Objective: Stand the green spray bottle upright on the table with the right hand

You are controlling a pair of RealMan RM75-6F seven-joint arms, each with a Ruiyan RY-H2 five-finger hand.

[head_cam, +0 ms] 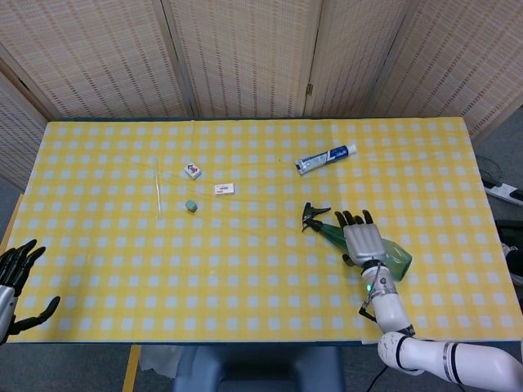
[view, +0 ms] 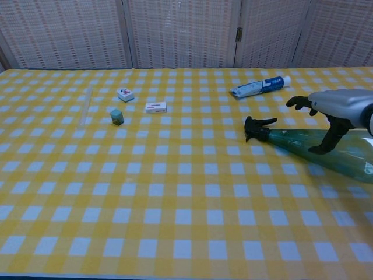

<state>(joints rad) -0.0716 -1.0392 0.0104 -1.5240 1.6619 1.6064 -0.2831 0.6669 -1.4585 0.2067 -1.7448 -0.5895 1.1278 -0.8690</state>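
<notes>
Lying flat, translucent tapered green spray bottle (view: pixel 326 149), metallic right hand (view: pixel 335 108) above

Legible markings: none can be read in either view.

The toothpaste tube (view: pixel 260 86) carries blue print on its white body, too small to resolve into letters (a single large blue stroke shows in the chest view, but its character cannot be told). The small white tile (view: pixel 125 94) shows a red-and-blue mark on its top face, not readable as a character. The flat white box (view: pixel 155 107) bears a thin reddish line of print, also illegible. The green spray bottle (view: pixel 326 151) shows only pale reflections on its body, with no label text discernible.
</notes>
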